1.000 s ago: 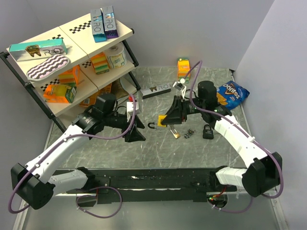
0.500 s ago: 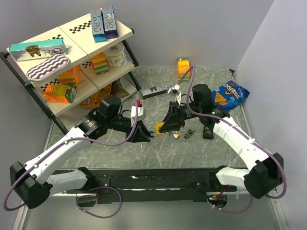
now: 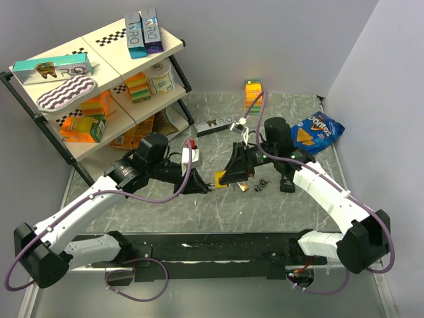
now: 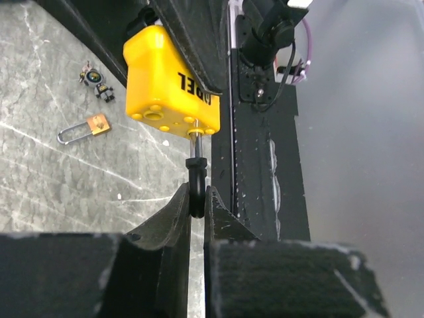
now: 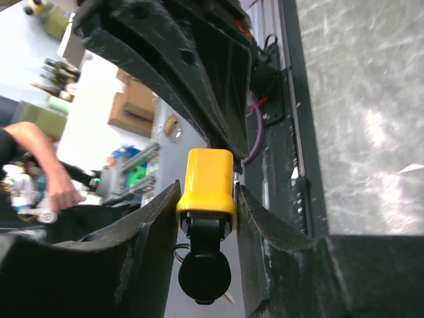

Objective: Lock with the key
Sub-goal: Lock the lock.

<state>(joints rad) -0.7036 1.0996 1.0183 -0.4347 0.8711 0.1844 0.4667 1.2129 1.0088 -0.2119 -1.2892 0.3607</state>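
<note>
**Top view with both wrist views.** Both arms reach from the near edge of the bench (image 3: 218,215) and meet over its grey marbled middle.

- **Left fingers** (image 4: 169,228): closed on the dark curved shackle (image 4: 197,189) of the lock (image 4: 172,86), one finger on each side of the bend.
- **Right fingers** (image 5: 149,232): clamped on the yellow body of the lock, one against each side face.
- **Lock:** it is held above the bench between the two arms, with the shackle toward the left arm and the body toward the right.
- **Small brass padlock** (image 3: 244,187): it lies on the bench just to the right of the held lock, and neither arm touches it. It shows as a gold-brown piece with a silvery loop, with small dark pieces (image 3: 260,185) near it. Whether a ring joins them cannot be told.
- **All-black padlock** (image 3: 287,182): it lies further right, beside the right forearm.
- **Further back:** a long dark box (image 3: 215,124), a blue chip bag (image 3: 318,129) and an orange carton (image 3: 253,93).
- **Far left:** a tilted shelf (image 3: 169,43) carrying boxes and sponges.
</note>
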